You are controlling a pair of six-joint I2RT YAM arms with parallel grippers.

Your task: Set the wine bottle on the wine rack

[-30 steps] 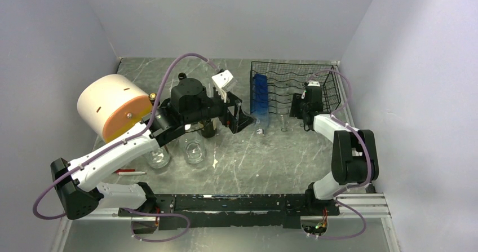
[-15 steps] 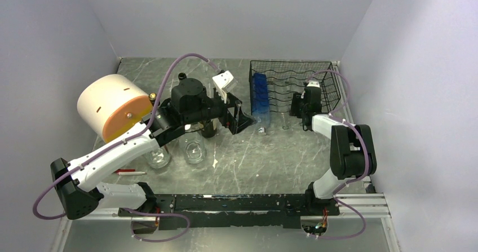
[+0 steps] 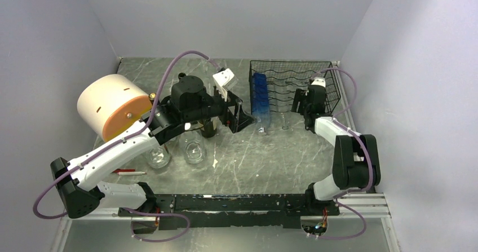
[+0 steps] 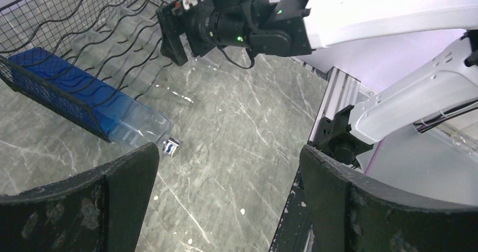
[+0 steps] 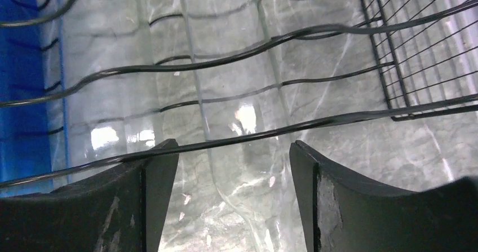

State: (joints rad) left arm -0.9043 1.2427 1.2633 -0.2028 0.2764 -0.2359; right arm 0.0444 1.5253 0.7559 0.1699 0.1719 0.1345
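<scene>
Clear wine bottle (image 5: 237, 111) lying in the wine rack (image 3: 330, 85), the right tool (image 5: 230, 150) spread open at its neck.

The bottle lies on its side under the rack's wavy wires, to the right of a blue bottle (image 3: 259, 94) in the top view, its neck pointing out of the rack's front. The right tool's 2 fingers stand apart on either side of that neck, a gap showing on each side, clamped on nothing. The left tool (image 4: 228, 150) is also wide apart and empty, held above the table (image 3: 270, 162) left of the rack and facing it. The table is grey and marbled, with the rack at its far right corner. Pale lilac walls (image 3: 225, 15) close it in on 3 sides.
</scene>
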